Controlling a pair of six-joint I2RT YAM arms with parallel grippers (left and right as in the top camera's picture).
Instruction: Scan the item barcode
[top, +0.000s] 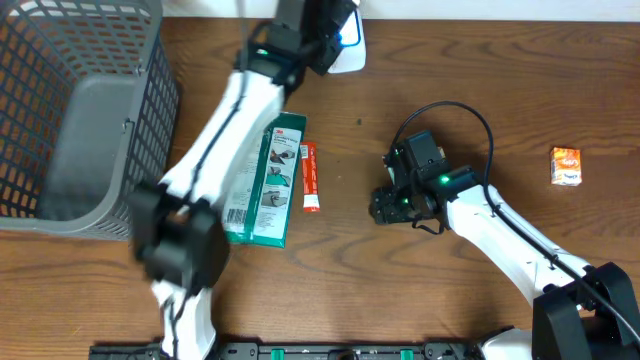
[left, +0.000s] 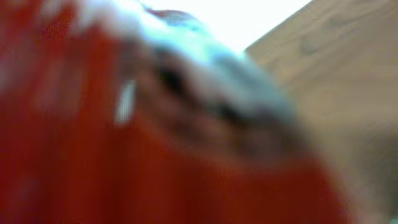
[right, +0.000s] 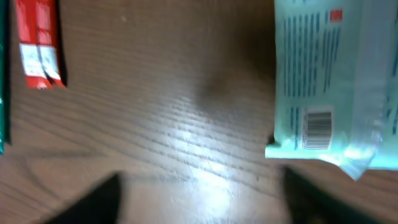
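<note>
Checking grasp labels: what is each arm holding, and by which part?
The left gripper appears to hold something red; which part is hidden. The right gripper, jaws open, holds nothing.

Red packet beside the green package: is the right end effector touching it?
Apart. The overhead view shows bare table between the red packet and the right end effector; the right wrist view also shows a gap.

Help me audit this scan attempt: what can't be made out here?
1. Left wrist view: total blur; the red mass is unidentifiable.
2. Left gripper, overhead: its arm covers the fingers; open or shut unclear.
3. Barcode, right wrist view: motion blur, bars unreadable.
4. Orange box, overhead: too small to read.
</note>
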